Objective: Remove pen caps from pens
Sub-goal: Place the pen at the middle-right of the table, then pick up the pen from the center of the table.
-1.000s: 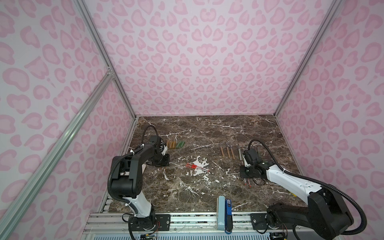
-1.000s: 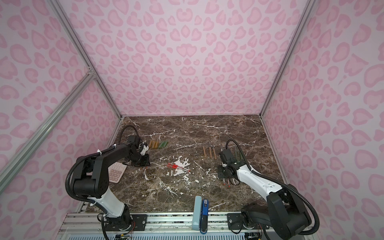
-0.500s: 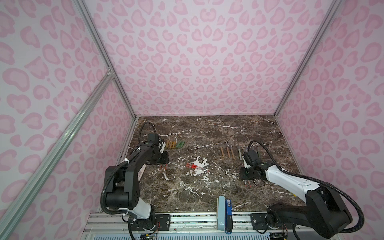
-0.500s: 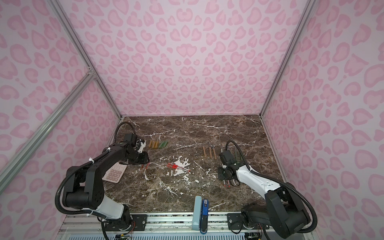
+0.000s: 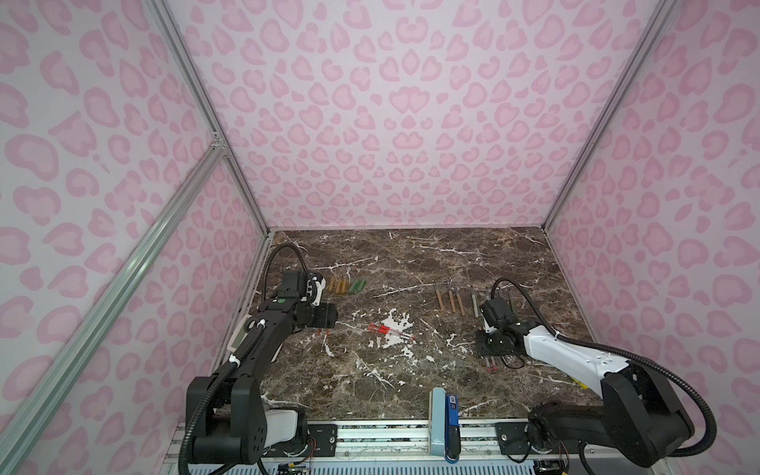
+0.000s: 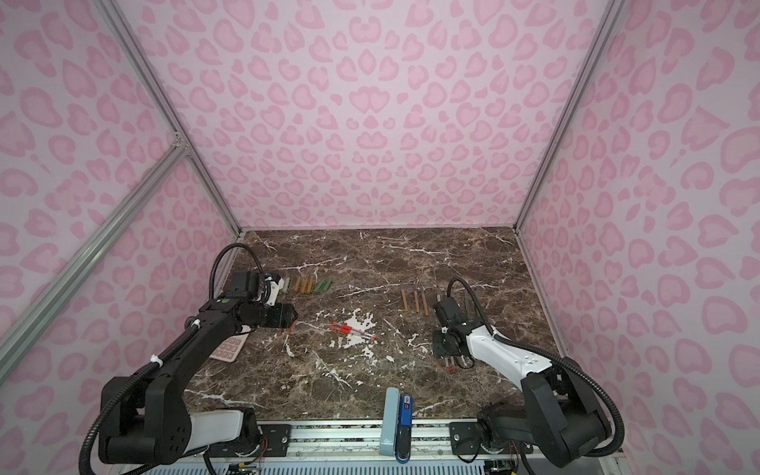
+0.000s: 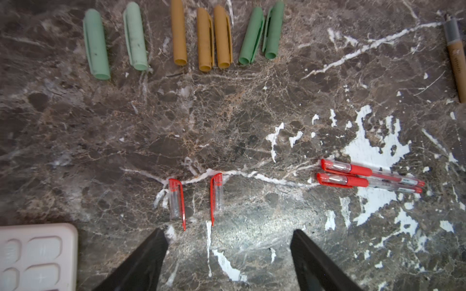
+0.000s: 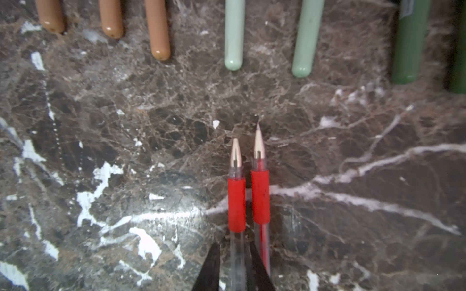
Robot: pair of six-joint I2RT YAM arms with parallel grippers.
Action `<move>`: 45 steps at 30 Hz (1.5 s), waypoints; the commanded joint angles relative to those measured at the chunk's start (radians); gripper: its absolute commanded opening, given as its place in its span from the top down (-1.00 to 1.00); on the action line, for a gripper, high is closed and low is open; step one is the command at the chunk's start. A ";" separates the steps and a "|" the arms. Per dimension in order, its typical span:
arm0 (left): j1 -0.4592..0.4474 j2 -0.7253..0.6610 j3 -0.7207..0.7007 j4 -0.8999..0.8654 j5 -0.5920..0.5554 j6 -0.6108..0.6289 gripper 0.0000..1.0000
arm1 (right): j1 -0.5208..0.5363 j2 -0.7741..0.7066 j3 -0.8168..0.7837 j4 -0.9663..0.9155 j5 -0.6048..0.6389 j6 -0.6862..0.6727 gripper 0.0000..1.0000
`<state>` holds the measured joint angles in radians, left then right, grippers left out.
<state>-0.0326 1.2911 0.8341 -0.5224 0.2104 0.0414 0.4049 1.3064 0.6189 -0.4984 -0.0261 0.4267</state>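
2 capped red pens (image 7: 358,171) lie crosswise, caps (image 7: 335,166) toward the left jaws
left jaws wide, empty, nearer; right jaws narrow around a bare pen (image 8: 236,201).

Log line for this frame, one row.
left hand: open, by two loose red caps | right hand: straddling uncapped red pen, grip unclear | pending: two capped red pens

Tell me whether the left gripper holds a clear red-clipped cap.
No, the left gripper is open and empty; both clear red-clipped caps lie loose.
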 commanded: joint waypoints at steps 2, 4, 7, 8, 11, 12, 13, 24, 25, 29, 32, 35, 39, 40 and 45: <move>0.015 -0.019 -0.008 0.046 0.026 0.011 -0.70 | 0.000 0.003 0.012 -0.008 0.025 0.009 0.52; 0.025 -0.023 0.000 0.032 0.026 0.003 -0.72 | 0.002 -0.002 0.033 -0.033 0.011 0.012 0.52; 0.041 -0.047 -0.016 0.056 0.036 -0.005 -0.75 | 0.009 -0.035 0.064 -0.043 -0.007 0.007 0.50; 0.048 -0.052 -0.023 0.068 0.041 -0.005 -0.75 | 0.015 -0.045 0.074 -0.040 -0.014 0.004 0.49; 0.060 -0.060 -0.023 0.063 0.049 -0.007 -0.76 | 0.041 -0.059 0.117 -0.036 -0.035 0.004 0.41; 0.067 -0.066 -0.023 0.063 0.050 -0.011 -0.77 | 0.056 -0.053 0.133 -0.032 -0.041 0.000 0.37; 0.072 -0.079 -0.029 0.071 0.053 -0.012 -0.77 | 0.075 -0.045 0.152 -0.023 -0.045 -0.010 0.31; 0.125 -0.201 -0.112 0.141 0.117 -0.015 -0.88 | 0.302 0.253 0.410 0.045 -0.043 -0.183 0.04; 0.128 -0.205 -0.111 0.137 0.116 -0.014 -0.88 | 0.318 0.290 0.434 0.048 -0.037 -0.204 0.04; 0.144 -0.230 -0.102 0.129 0.117 -0.018 -0.92 | 0.362 0.407 0.546 0.029 -0.059 -0.287 0.07; 0.145 -0.237 -0.114 0.142 0.119 -0.009 -0.93 | 0.385 0.482 0.615 0.013 -0.062 -0.357 0.09; 0.151 -0.238 -0.101 0.125 0.120 -0.014 -0.93 | 0.401 0.549 0.686 -0.011 -0.105 -0.412 0.09; 0.155 -0.241 -0.110 0.142 0.126 -0.012 -0.94 | 0.411 0.621 0.751 -0.017 -0.130 -0.482 0.11; 0.154 -0.239 -0.111 0.142 0.126 -0.012 -0.94 | 0.413 0.639 0.771 -0.028 -0.130 -0.495 0.13; 0.157 -0.246 -0.094 0.122 0.132 -0.019 -0.94 | 0.426 0.725 0.845 -0.091 -0.123 -0.532 0.17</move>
<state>0.1215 1.0523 0.7319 -0.4141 0.3290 0.0261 0.8249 2.0052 1.4490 -0.5358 -0.1497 -0.0566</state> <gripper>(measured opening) 0.972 0.418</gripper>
